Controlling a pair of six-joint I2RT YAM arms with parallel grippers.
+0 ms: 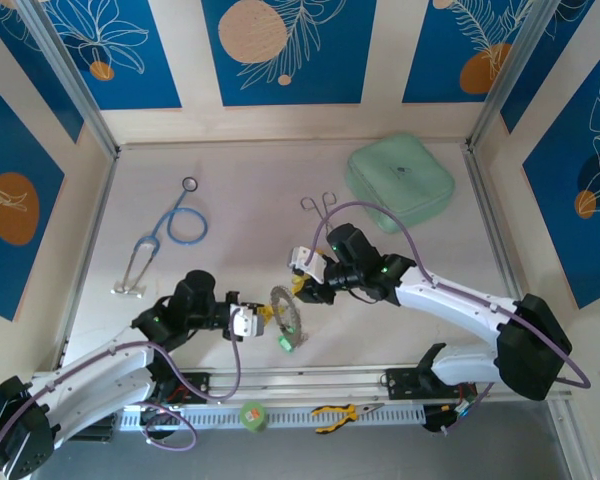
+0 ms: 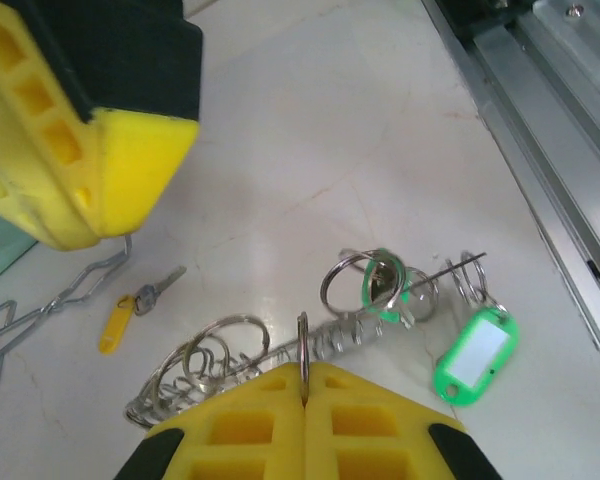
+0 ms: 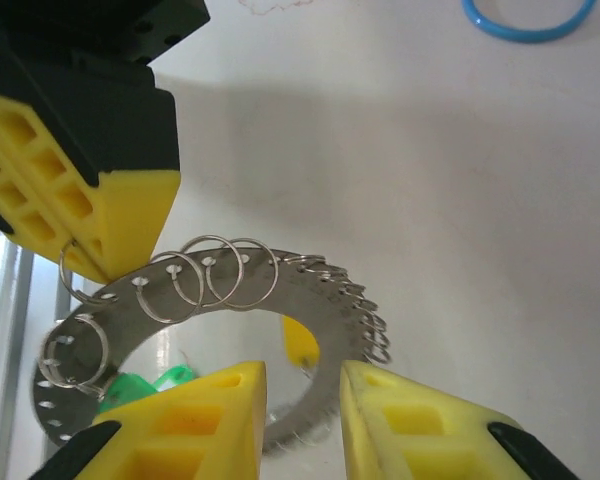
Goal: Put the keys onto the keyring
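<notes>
Your left gripper (image 2: 305, 378), bottom centre, is clamped on one of the keyring's small wire loops. Your right gripper (image 3: 302, 388) stands open, frame bottom. One yellow key (image 2: 116, 322) lies on the worktop (image 2: 310, 130), lower left.

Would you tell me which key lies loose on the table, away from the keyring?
The yellow-headed key, lying by itself; both green ones sit against the keyring.

honestly the keyring (image 3: 210, 315) is shiny bare metal with thin wire loops, the key (image 2: 115, 322) has a smooth yellow plastic head, the tag (image 2: 475, 355) at its 3 o'clock is glossy green plastic, and the table (image 2: 360, 120) looks matt
</notes>
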